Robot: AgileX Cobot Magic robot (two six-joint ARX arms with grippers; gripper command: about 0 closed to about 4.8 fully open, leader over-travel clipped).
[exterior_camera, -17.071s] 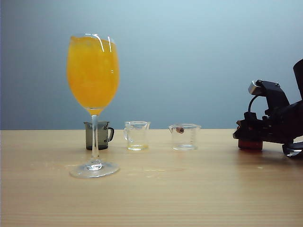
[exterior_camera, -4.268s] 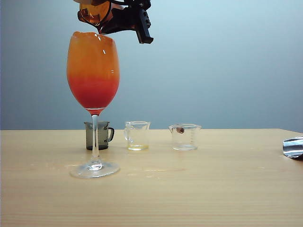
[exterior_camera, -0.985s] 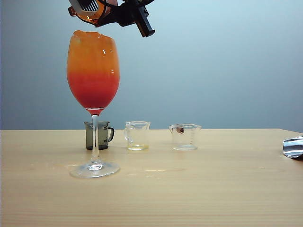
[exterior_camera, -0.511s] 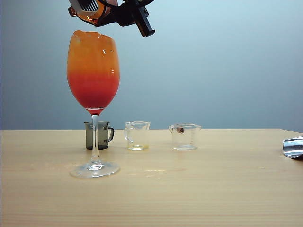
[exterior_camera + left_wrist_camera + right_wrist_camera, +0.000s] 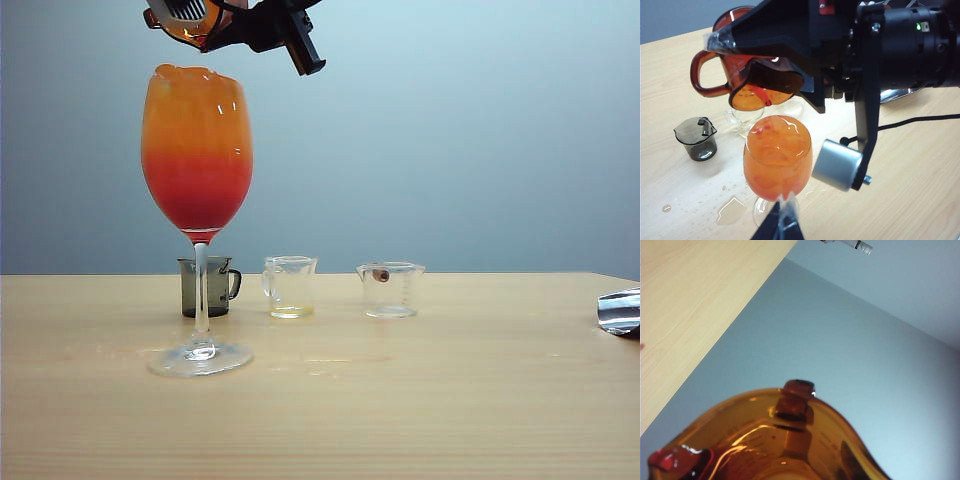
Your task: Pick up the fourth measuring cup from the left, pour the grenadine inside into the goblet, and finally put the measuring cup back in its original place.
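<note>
The right gripper (image 5: 235,22) was above the rim of the goblet (image 5: 197,150), clamped on the red-brown measuring cup (image 5: 190,22). The cup was tipped steeply, its pouring lip over the mouth of the goblet and just clear of it. In the left wrist view the cup (image 5: 747,82) hung with its handle to one side, a thin red thread of grenadine (image 5: 761,95) at the lip above the drink.

The goblet stood upright on the tabletop (image 5: 420,400), filled almost to the rim. Its contents were orange at the top and deep red at the bottom of the bowl (image 5: 197,200).

Behind the goblet stood a grey cup (image 5: 210,286) and two clear cups (image 5: 290,286), (image 5: 390,289) in a row.

The left gripper (image 5: 781,225) was well above the tabletop; only its fingertips showed at the frame edge, close together with nothing between them.

A small puddle (image 5: 731,212) lay on the tabletop beside the goblet's foot.
</note>
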